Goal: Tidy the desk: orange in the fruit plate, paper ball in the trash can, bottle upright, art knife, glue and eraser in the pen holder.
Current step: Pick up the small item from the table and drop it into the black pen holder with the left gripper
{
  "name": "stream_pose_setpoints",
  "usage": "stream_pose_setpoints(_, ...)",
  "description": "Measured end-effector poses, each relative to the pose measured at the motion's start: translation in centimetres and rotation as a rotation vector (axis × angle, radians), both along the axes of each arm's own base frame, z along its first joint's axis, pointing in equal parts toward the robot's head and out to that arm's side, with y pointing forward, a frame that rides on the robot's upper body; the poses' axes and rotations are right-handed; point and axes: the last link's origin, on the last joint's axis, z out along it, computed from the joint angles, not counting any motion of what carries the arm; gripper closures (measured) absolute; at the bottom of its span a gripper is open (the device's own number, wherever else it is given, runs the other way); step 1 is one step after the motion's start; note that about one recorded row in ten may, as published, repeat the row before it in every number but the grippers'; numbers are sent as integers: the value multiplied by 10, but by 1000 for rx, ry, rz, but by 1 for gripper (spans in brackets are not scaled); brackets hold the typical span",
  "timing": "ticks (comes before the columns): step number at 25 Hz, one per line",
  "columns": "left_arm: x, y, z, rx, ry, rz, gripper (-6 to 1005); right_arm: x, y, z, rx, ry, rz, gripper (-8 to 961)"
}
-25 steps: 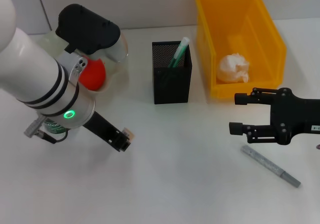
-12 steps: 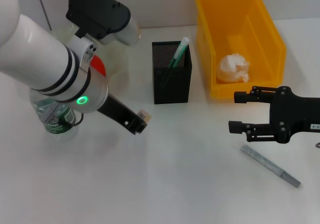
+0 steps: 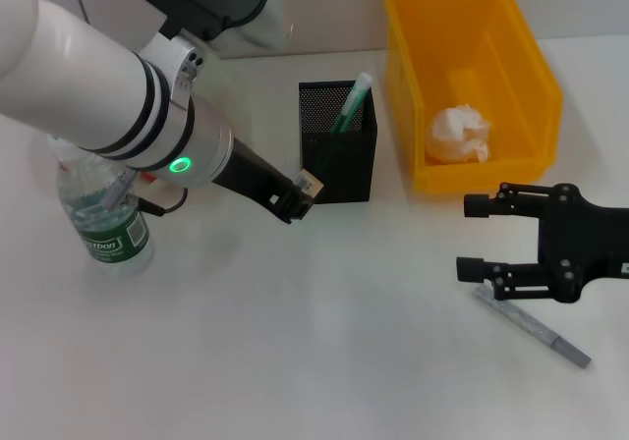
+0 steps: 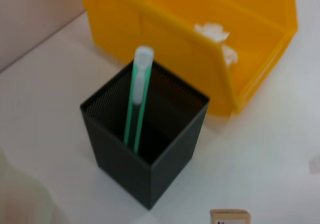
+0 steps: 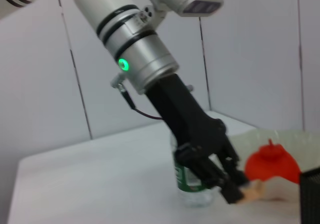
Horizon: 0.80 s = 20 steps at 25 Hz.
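The yellow trash can [image 3: 472, 86] already holds the paper ball [image 3: 459, 134], and the bottle [image 3: 103, 214] stands upright on the table [image 3: 324, 361]. The black pen holder [image 3: 337, 155], its long axis vertical and mouth facing up, sits just beyond the left end effector [image 3: 303, 189], which is clamped on a small tan block, probably the eraser [image 3: 311, 182]. The right end effector [image 3: 479, 236], fingers apart, hovers beside the grey art knife [image 3: 533, 325], which lies diagonally.
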Motion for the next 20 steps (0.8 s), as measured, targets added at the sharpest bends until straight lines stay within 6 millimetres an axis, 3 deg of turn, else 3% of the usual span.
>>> stream_pose_setpoints(5,10,-1,4,15,-29,-37,729,2,-15,6,12,47,26,189)
stream_pose_setpoints(20,31,1,13,75,-97,-137,729,12,-32,6,-11,54,-3,189)
